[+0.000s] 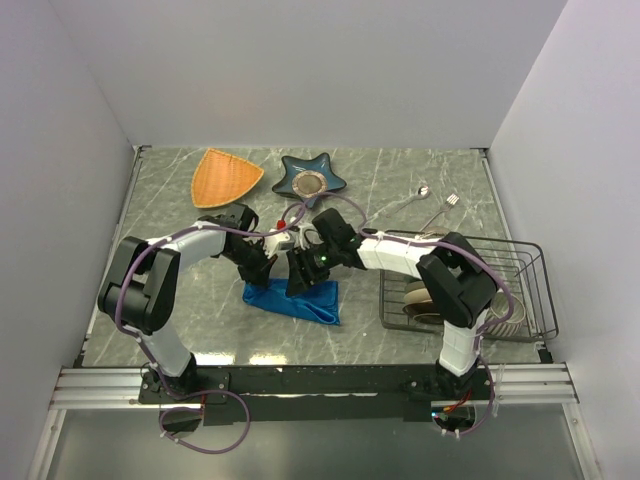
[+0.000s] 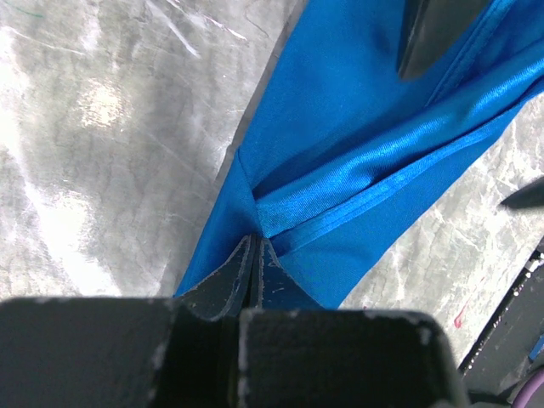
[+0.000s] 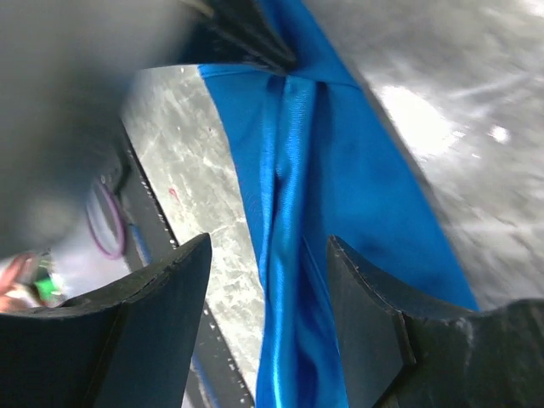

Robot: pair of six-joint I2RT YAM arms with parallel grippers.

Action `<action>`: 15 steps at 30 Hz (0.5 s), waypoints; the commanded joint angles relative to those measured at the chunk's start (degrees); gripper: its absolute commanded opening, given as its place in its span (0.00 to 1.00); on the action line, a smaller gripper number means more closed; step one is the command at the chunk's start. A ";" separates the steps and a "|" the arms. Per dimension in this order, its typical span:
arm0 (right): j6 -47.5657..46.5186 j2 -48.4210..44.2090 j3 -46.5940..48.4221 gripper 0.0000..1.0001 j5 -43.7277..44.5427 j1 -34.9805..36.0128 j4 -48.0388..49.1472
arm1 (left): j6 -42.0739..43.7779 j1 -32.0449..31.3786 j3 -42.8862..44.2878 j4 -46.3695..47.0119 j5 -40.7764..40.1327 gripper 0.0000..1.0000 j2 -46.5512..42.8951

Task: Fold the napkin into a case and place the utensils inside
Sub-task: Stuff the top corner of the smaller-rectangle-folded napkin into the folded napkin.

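The bright blue napkin (image 1: pixel 312 303) lies folded into a long narrow strip near the table's front; whether it forms a closed case I cannot tell. My left gripper (image 2: pixel 255 242) is shut on a raised fold at the strip's left end (image 1: pixel 262 275). My right gripper (image 3: pixel 270 246) hangs open just above the napkin (image 3: pixel 340 187), one finger on either side of the shiny ridge and neither touching it. Both right fingers show in the left wrist view. The utensils, a spoon (image 1: pixel 415 195) and a fork (image 1: pixel 445 207), lie at the back right.
An orange triangular dish (image 1: pixel 225 177) and a dark star-shaped dish (image 1: pixel 310 178) sit at the back. A black wire rack (image 1: pixel 520 262) holding plates stands at the right. Both arms meet over the middle of the table.
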 commanded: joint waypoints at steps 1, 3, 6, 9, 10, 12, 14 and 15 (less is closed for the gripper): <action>-4.95 -0.07 1.78 0.64 3.68 2.16 -1.04 | 2.35 0.19 -0.94 -1.10 -3.00 0.01 2.81; -5.66 -0.07 1.60 0.63 4.56 3.30 -1.04 | 2.61 0.28 -0.85 -1.27 -2.92 0.01 2.73; -5.66 0.37 0.99 0.62 5.88 4.27 -0.43 | 2.70 0.36 -0.85 -1.36 -2.83 0.01 2.64; -5.05 0.81 -0.07 0.60 7.02 4.45 0.10 | 2.79 0.54 -0.94 -1.36 -2.83 0.01 2.64; -4.96 0.81 -0.24 0.60 7.37 4.45 0.36 | 2.79 0.54 -1.12 -1.36 -2.74 0.01 2.64; -4.43 -0.24 -1.91 0.57 7.38 4.36 1.50 | 2.88 0.54 -1.20 -1.27 -2.65 0.01 2.55; -3.73 -1.64 -3.49 0.56 6.94 4.36 2.64 | 2.88 0.54 -1.12 -1.27 -2.56 0.01 2.64; -3.55 -2.08 -3.93 0.56 6.59 4.36 2.82 | 2.88 0.63 -1.12 -1.19 -2.56 0.01 2.81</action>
